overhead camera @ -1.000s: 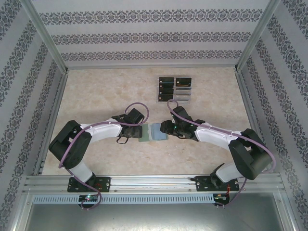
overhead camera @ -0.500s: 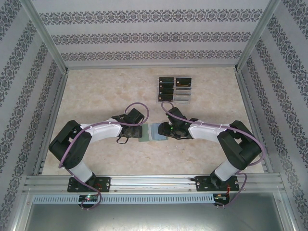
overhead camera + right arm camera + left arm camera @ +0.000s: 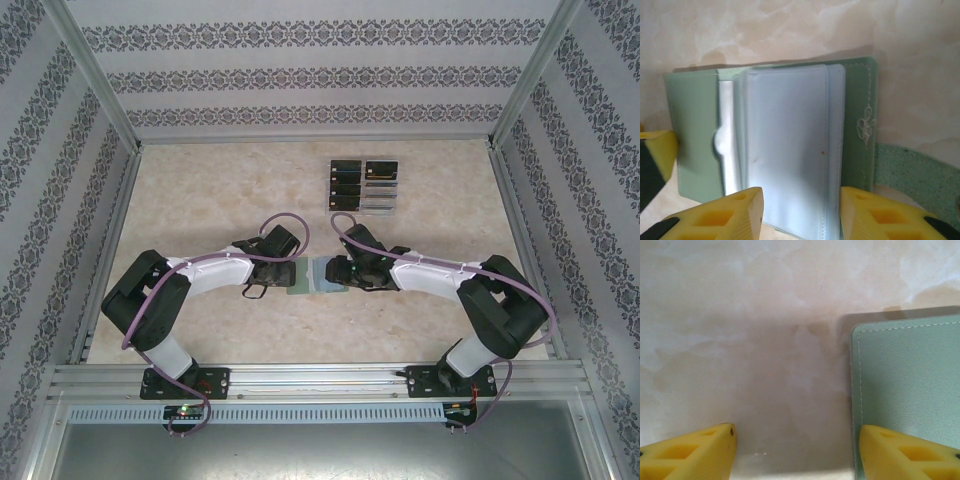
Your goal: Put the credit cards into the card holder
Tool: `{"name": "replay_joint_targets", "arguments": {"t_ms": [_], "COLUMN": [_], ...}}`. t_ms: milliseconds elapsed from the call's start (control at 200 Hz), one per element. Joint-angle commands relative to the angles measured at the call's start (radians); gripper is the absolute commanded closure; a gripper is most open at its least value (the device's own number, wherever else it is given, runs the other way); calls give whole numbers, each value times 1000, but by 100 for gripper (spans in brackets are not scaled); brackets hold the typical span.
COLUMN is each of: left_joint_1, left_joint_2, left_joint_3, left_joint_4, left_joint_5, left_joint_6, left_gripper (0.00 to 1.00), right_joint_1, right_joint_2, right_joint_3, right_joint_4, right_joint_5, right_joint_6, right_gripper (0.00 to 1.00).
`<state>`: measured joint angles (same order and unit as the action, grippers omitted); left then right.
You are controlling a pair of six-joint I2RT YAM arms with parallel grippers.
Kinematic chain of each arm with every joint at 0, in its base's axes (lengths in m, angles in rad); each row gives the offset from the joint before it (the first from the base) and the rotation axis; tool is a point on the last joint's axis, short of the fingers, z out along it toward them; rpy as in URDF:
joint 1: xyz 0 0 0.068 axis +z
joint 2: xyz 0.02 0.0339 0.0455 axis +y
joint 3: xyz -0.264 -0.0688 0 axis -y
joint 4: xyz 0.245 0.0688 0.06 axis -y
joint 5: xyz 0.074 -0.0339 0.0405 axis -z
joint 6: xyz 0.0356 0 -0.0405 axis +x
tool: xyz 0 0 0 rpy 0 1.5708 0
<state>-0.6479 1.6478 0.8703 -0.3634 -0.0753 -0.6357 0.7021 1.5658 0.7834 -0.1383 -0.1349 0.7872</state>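
Sage-green card holder (image 3: pixel 318 276): lies open, centre of top view, btwn both grippers.
Left gripper (image 3: pixel 795 442): jaws apart, nothing held; one finger (image 3: pixel 900 450) over cover edge.
Right gripper (image 3: pixel 801 212): jaws apart, empty, above clear sleeves (image 3: pixel 790 150).
Credit cards (image 3: pixel 346 187): black, in rack (image 3: pixel 383 200), upper centre.
Step, we judge: pin cover flat w/ left; part one sleeve mouth gently.

Bright, even overhead light, soft shadow along the card holder (image 3: pixel 905 385), close wrist views slightly blurred
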Motion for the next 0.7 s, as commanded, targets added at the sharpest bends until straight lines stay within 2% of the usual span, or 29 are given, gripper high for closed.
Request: {"name": "replay_joint_targets", "arguments": {"t_ms": [0, 180, 415, 545, 695], "left_joint_1": [-13, -14, -13, -13, -13], "left_joint_2": [4, 5, 7, 6, 7], "left_joint_3": [-8, -9, 0, -2, -6], "left_joint_4": [47, 50, 47, 47, 52], "left_joint_5": [42, 43, 47, 48, 48], "left_joint_6": [-12, -16, -15, -13, -14], "left_gripper": [34, 34, 34, 34, 34], "right_joint_1": [17, 25, 22, 26, 31], "right_joint_2": [-15, 10, -25, -58, -20], "right_joint_3": [38, 54, 53, 52, 78], "right_joint_4": [-51, -54, -131, -126, -107], "right_joint_5": [51, 55, 141, 117, 83], "right_joint_6": [-29, -30, -38, -44, -50], "right_gripper": [56, 56, 55, 54, 55]}}
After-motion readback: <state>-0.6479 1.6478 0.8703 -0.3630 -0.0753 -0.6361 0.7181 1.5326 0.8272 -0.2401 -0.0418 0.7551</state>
